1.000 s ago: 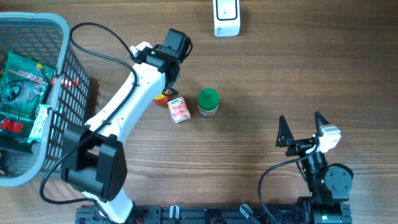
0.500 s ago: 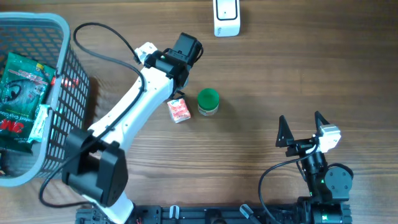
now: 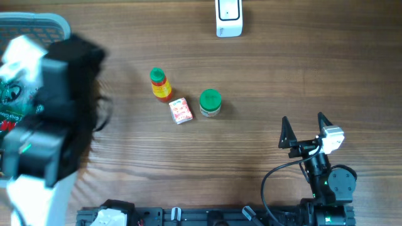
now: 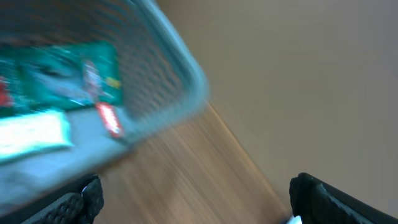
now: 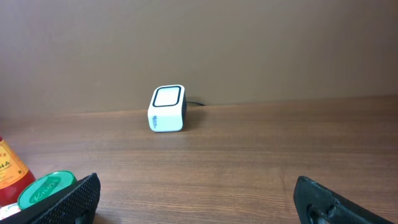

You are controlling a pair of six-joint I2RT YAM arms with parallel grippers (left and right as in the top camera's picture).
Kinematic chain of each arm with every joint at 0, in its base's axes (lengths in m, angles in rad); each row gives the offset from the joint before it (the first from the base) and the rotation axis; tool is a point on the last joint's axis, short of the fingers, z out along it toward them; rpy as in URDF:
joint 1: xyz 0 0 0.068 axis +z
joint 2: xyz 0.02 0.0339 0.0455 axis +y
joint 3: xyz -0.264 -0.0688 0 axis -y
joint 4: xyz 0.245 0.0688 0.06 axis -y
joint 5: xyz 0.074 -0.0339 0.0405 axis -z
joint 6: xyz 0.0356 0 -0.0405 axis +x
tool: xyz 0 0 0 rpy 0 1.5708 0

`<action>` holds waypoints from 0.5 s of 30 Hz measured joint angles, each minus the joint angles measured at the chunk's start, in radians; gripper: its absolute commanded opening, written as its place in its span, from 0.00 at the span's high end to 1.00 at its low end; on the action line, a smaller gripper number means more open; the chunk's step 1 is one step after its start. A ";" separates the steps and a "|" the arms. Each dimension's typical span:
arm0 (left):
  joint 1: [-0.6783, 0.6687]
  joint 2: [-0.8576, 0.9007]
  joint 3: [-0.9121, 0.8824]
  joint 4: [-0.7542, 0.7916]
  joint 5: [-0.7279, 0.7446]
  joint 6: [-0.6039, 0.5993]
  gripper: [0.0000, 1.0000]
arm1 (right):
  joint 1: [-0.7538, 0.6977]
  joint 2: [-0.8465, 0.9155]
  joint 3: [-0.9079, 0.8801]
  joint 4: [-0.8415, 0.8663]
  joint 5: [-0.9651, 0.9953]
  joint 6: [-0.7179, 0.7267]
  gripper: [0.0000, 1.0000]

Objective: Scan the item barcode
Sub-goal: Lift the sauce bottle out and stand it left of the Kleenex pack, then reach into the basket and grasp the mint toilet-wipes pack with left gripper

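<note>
At the near right corner of the tabletop (image 3: pixel 264 75): right gripper (image 3: pixel 303 120), fingers spread wide, nothing between them, pointing toward the far edge. Its wrist view shows both black fingers (image 5: pixel 74 198) low in the frame, with bare wood between.

Outward from it, near the middle of the tabletop: three items in a close cluster.
- One bottle (image 3: pixel 161 86), green cap, yellow and red body, farthest left.
- One small red and white carton (image 3: pixel 180 111), just beside the bottle's lower end.
- One jar (image 3: pixel 210 103) with a green lid, just right of the carton, with a narrow gap between them.

None of the three is held or touched.

Far edge, right of centre: one white scanner (image 3: pixel 228 17), well apart from the cluster and standing alone with a cable behind it.

Left side: left arm (image 3: pixel 53 119), heavily blurred, over the left edge. Left gripper (image 4: pixel 196 193) has its fingers wide apart and holds nothing.

Far left corner: one grey mesh basket (image 4: pixel 180 59) holding green packets (image 4: pixel 59 74). Count inside cannot be made out through the blur.
</note>
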 measured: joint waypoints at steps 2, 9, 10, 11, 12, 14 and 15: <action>0.142 -0.035 0.000 -0.043 0.018 0.005 0.00 | 0.000 0.000 0.000 0.000 0.000 0.000 0.00; 0.594 0.023 0.000 -0.172 0.225 0.023 0.00 | 0.000 0.000 0.000 0.000 0.000 0.000 0.00; 0.675 0.058 0.000 -0.177 0.277 0.037 0.00 | 0.000 0.000 0.000 0.000 0.000 0.000 0.01; 0.723 0.091 0.000 -0.178 0.314 0.050 0.00 | 0.000 0.000 0.000 0.000 0.000 0.000 0.00; 0.768 0.124 0.000 -0.183 0.359 0.067 0.00 | 0.000 0.000 0.000 0.000 0.000 0.000 0.00; 0.840 0.200 0.000 -0.201 0.428 0.101 0.02 | 0.000 0.000 0.000 0.000 0.000 0.000 0.00; 0.869 0.236 0.000 -0.209 0.457 0.119 0.04 | 0.000 0.000 0.000 0.000 0.000 0.000 0.00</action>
